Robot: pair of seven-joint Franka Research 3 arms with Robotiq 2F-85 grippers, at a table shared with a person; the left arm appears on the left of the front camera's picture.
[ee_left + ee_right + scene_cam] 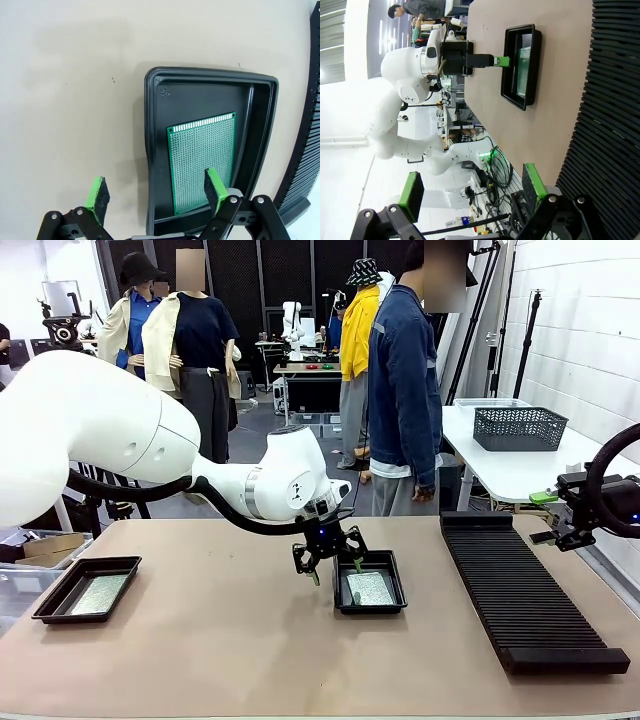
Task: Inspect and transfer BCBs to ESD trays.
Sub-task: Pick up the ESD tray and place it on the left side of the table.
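Two black ESD trays lie on the brown table. The middle tray holds a green BCB flat on its floor. The left tray holds another BCB. My left gripper hangs open over the middle tray's rim, one finger over the board, the other over bare table; it holds nothing. My right gripper is open and holds nothing, off the table's far right edge by the rack.
A long black ribbed rack lies along the table's right side. A person stands at the far edge. A grey mesh basket sits on a white table behind.
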